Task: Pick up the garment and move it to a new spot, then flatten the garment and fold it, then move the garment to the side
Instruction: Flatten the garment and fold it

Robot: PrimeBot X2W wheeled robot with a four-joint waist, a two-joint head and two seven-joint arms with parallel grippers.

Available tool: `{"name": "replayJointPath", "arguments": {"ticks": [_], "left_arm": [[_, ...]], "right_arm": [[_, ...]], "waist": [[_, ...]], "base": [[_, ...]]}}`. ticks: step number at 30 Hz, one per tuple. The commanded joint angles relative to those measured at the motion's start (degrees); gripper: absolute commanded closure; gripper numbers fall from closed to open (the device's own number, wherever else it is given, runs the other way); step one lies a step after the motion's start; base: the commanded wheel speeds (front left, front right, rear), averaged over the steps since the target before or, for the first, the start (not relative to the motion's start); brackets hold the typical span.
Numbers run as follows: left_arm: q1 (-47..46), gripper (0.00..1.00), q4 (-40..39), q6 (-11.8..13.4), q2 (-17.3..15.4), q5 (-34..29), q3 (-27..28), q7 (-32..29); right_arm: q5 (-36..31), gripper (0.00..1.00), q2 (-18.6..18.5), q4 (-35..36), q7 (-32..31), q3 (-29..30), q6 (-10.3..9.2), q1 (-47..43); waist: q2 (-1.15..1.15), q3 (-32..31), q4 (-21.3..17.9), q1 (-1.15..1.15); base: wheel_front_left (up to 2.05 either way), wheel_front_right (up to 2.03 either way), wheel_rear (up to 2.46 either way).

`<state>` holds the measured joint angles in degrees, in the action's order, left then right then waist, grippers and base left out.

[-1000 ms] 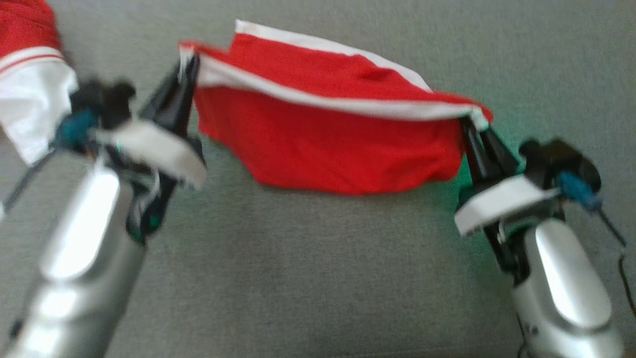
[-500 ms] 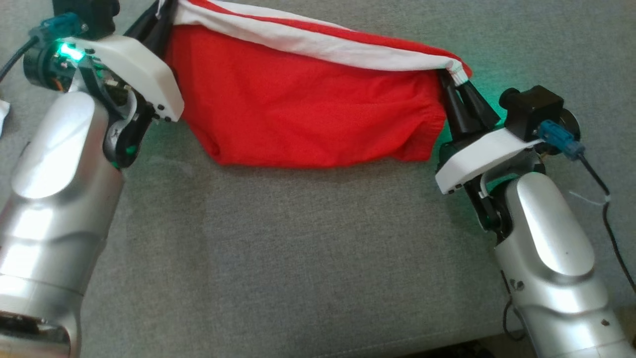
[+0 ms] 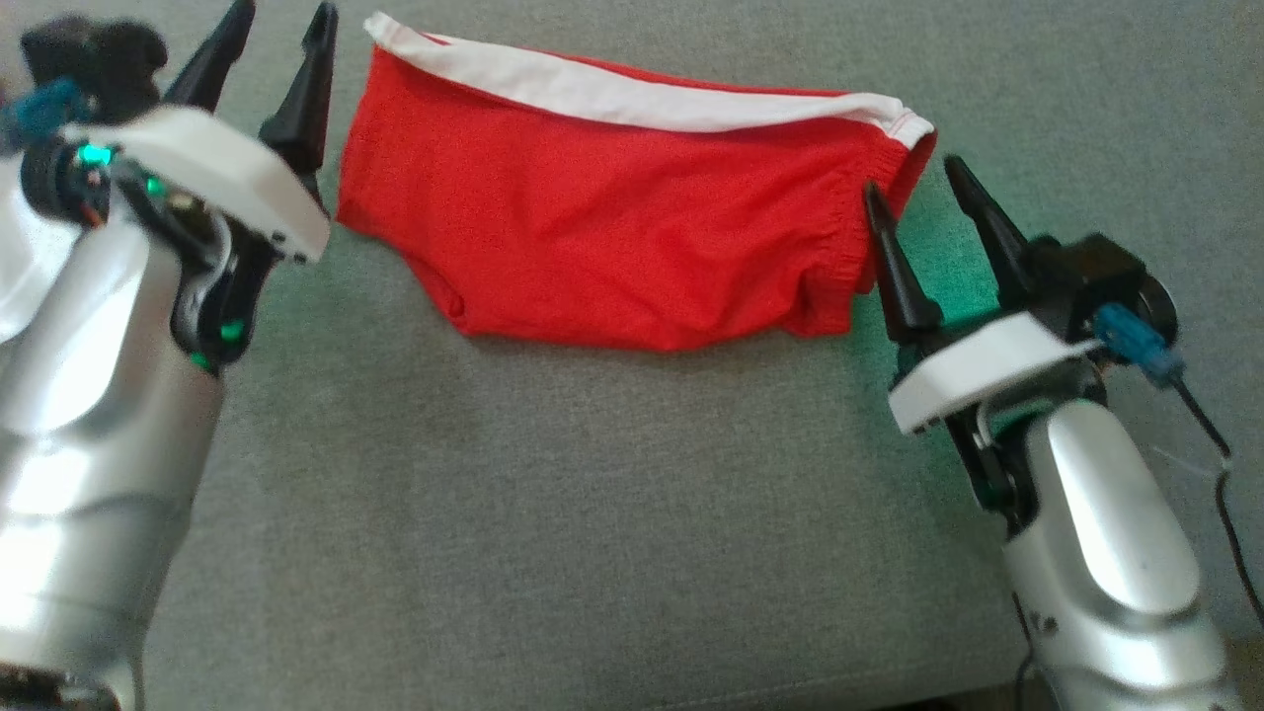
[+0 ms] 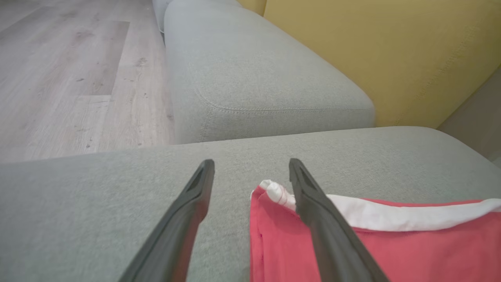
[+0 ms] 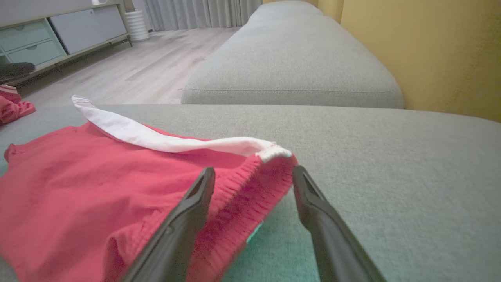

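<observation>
The garment [image 3: 632, 227] is red with a white band along its far edge and lies spread on the grey sofa cushion [image 3: 592, 513]. My left gripper [image 3: 283, 18] stands open just left of its left corner, holding nothing. In the left wrist view that corner of the garment [image 4: 391, 243] lies between the fingers of the left gripper [image 4: 251, 162], against the right finger. My right gripper [image 3: 910, 178] is open at the right corner. In the right wrist view the gathered red hem of the garment [image 5: 98, 188] lies loose between the spread fingers of the right gripper [image 5: 253, 169].
A second red and white cloth [image 5: 11, 107] lies at the far left of the cushion. Another grey cushion [image 5: 293, 70] adjoins, with the yellow backrest [image 5: 430, 51] behind it. Wooden floor [image 4: 58, 78] and a low cabinet [image 5: 47, 35] lie beyond the sofa's edge.
Both grippers have opened and let go of the garment's corners. The garment has dropped from hanging between them to lying on the cushion. The head camera has also shifted.
</observation>
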<state>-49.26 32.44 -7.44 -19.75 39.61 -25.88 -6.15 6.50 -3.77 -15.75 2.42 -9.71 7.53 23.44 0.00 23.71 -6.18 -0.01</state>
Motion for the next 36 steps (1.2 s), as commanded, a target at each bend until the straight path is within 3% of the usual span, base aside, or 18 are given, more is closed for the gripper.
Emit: {"name": "replayJointPath", "arguments": {"ticks": [1,10,16,19,23,36], "left_arm": [[-0.5,0.0,-2.2,0.4,-2.8,0.3,2.3,0.5],[9.2,0.0,-7.8,3.8,-1.2,1.5,1.7,1.9],[12.6,0.0,-6.2,8.5,1.8,1.5,1.3,2.6],[12.2,0.0,-5.0,9.6,2.9,1.3,1.2,3.2],[10.5,0.0,-2.9,9.7,3.3,1.4,1.0,2.6],[6.9,0.0,1.6,7.7,3.6,0.4,-5.0,-9.3]], "right_arm": [[-0.3,0.0,0.9,2.5,-0.3,-0.7,-0.04,-0.7],[-2.3,0.0,0.9,11.1,-3.2,3.7,-0.04,-9.2],[-2.0,0.0,0.9,16.7,-4.8,4.3,-0.04,-12.1],[-2.3,0.0,0.9,18.4,-5.7,3.9,-0.04,-12.3],[-2.4,0.0,0.9,19.8,-6.3,3.6,-0.04,-11.8],[-2.3,0.0,0.9,20.3,-6.6,2.7,-0.04,-11.5]], "waist": [[0.0,-1.0,0.7,0.01],[0.0,-4.8,1.8,0.01],[0.0,-4.0,0.9,0.01],[0.0,-2.9,0.3,0.01],[0.0,-1.8,-0.3,0.01],[0.0,-0.8,-1.0,0.01]], "base": [[0.0,0.0,0.0],[0.0,0.0,0.0],[0.0,0.0,0.0],[0.0,0.0,0.0],[0.0,0.0,0.0],[0.0,0.0,0.0]]}}
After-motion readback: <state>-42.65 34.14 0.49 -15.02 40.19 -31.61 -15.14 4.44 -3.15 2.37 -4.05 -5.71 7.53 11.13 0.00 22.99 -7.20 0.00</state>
